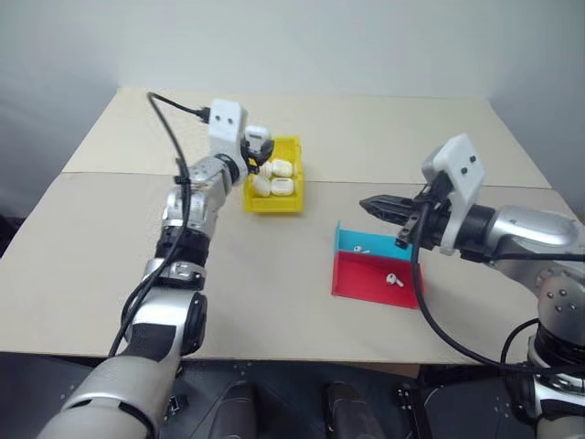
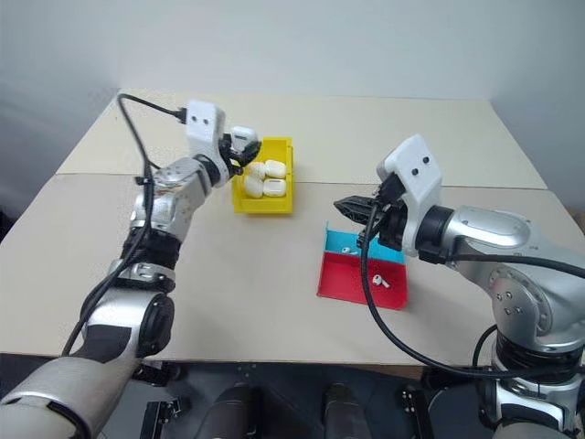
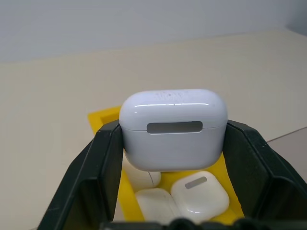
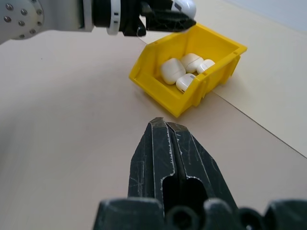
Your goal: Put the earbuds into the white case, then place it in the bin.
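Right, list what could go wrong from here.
1. The left claw holds the case at the bin's edge rather than over its middle; released here, the case might hit the rim and fall onto the table.
2. Four cases already lie in the bin, so a dropped one may bounce off them and out.
3. Earbuds remain on the red tray and blue tray; whether the held case is filled cannot be seen.

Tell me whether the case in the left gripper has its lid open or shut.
Shut. The white case sits between the left gripper's fingers with its lid down, only a thin seam showing, above the yellow bin.
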Robot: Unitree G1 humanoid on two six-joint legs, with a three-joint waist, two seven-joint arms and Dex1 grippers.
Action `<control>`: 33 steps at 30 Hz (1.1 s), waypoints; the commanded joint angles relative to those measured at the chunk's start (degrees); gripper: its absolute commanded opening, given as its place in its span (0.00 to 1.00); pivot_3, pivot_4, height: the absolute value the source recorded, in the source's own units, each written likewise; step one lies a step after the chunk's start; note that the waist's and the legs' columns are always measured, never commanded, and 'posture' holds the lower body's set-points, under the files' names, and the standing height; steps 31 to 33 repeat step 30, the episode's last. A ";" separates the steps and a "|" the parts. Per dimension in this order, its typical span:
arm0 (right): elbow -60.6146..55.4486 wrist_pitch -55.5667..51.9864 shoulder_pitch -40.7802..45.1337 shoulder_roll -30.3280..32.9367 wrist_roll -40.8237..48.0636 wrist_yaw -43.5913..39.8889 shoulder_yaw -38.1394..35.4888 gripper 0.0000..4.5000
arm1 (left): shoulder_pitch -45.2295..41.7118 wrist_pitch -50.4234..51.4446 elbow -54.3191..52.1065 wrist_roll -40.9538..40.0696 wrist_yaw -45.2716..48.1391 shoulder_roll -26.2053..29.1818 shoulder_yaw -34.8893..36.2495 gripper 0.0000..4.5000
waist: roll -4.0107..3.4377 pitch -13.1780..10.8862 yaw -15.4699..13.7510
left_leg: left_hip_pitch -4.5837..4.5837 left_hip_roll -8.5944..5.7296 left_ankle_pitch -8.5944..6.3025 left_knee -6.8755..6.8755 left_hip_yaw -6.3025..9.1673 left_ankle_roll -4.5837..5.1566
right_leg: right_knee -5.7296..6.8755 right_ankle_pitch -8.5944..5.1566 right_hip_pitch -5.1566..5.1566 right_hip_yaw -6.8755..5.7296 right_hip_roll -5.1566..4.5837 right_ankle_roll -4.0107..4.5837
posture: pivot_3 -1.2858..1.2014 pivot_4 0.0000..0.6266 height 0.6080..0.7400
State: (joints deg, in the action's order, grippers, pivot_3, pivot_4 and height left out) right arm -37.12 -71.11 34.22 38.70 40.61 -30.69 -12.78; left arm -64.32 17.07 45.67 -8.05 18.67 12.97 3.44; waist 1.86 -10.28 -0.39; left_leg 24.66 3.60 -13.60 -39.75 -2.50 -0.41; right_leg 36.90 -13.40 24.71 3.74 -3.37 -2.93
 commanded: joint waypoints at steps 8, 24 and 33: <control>-3.96 0.60 -1.55 0.63 3.53 3.47 -2.22 0.00 | -7.21 -10.92 12.73 3.38 -0.16 -0.92 0.02 0.99 | 0.01 0.00 0.11 | 0.01 0.00 0.00 0.00 0.01 0.00 | 0.03 0.00 0.01 0.00 0.00 -0.01 | 0.52 0.24 1.00; -0.22 27.49 -16.88 1.54 -4.24 -8.15 2.31 0.00 | 34.42 15.92 -61.52 -21.67 27.72 21.62 5.54 0.99 | -0.01 0.01 1.34 | -0.12 0.12 0.04 -0.02 -0.05 -0.07 | 0.20 0.00 -0.01 0.06 0.03 0.00 | 0.52 0.24 1.00; 2.83 29.48 -19.79 5.52 -0.24 -16.40 -1.71 0.00 | 46.68 24.10 -75.93 -32.89 30.88 30.86 14.13 0.99 | 0.00 0.01 1.09 | -0.55 0.14 0.04 0.00 -0.10 -0.07 | 0.12 -0.03 -0.44 0.03 0.00 0.01 | 0.52 0.24 1.00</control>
